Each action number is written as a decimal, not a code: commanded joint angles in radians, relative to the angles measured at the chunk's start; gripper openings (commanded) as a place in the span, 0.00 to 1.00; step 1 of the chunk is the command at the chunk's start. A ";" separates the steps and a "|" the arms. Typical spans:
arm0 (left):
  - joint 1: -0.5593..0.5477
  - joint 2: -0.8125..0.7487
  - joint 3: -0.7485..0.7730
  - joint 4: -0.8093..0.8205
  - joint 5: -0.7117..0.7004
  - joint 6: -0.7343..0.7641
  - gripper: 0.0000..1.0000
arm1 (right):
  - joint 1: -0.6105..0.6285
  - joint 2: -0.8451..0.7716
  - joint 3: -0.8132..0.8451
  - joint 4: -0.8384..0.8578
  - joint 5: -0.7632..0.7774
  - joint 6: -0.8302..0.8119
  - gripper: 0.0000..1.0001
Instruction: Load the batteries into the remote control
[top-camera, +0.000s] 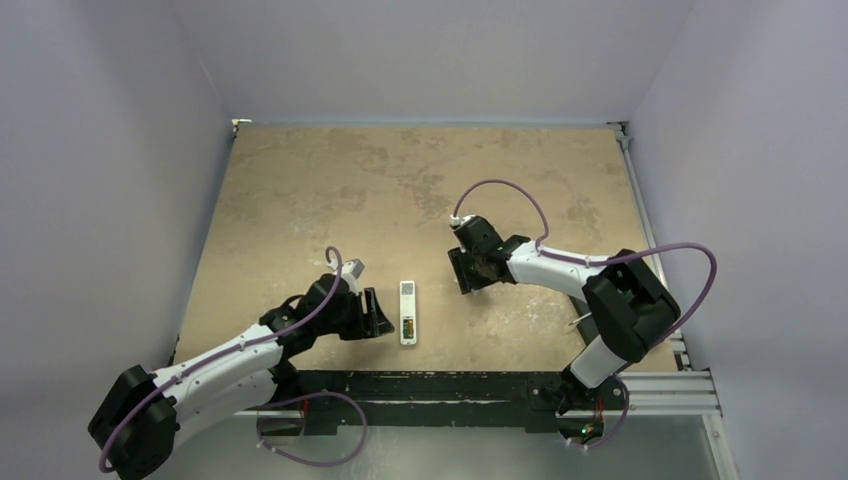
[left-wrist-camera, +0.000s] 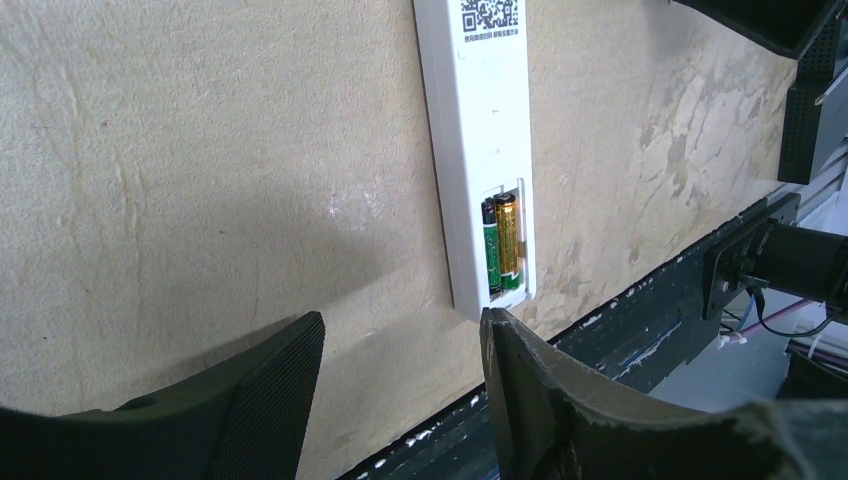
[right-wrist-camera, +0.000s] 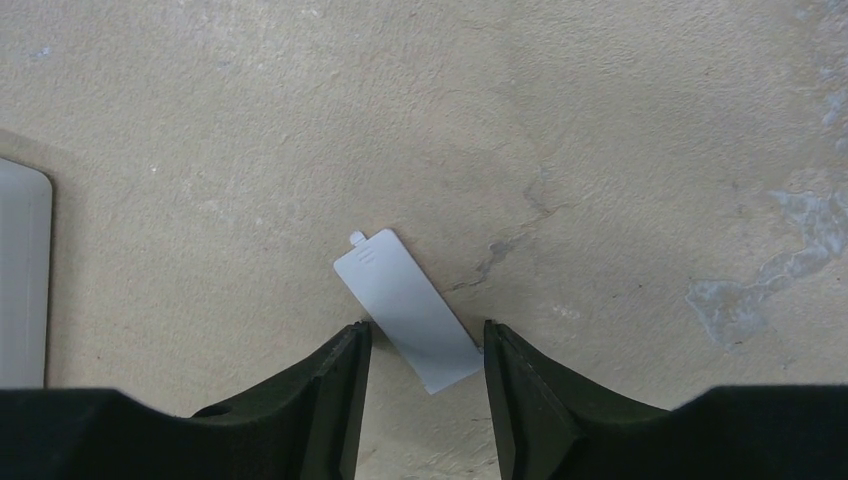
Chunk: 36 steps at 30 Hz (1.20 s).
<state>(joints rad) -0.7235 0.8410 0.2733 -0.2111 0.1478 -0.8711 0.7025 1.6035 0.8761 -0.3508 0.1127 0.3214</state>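
The white remote control (top-camera: 408, 312) lies back-up on the table, between the arms; in the left wrist view the remote control (left-wrist-camera: 480, 150) shows a QR label and an open recess. Two batteries (left-wrist-camera: 503, 240) sit side by side in that recess, one green-black, one gold. My left gripper (left-wrist-camera: 400, 330) is open, just left of the remote's near end, its right fingertip almost at the remote's corner. My right gripper (right-wrist-camera: 425, 338) stands open astride a loose grey-white battery cover (right-wrist-camera: 405, 300) lying flat and askew, with both fingertips at its edges.
The table's black front rail (top-camera: 450, 385) runs just in front of the remote's near end. A pale slab with a rounded corner (right-wrist-camera: 22, 270) shows at the left edge of the right wrist view. Purple walls close in the tan tabletop (top-camera: 400, 190).
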 joint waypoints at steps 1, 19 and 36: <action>-0.005 -0.008 0.030 0.011 -0.013 0.016 0.59 | 0.028 -0.002 -0.014 -0.013 -0.014 0.014 0.52; -0.004 -0.017 0.030 0.006 -0.013 0.017 0.59 | 0.075 -0.009 -0.023 -0.038 0.032 0.061 0.42; -0.004 -0.017 0.032 0.005 -0.011 0.015 0.59 | 0.114 -0.038 -0.002 -0.075 0.066 0.096 0.24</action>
<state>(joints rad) -0.7235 0.8310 0.2733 -0.2115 0.1444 -0.8715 0.8013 1.5993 0.8745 -0.3687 0.1741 0.3908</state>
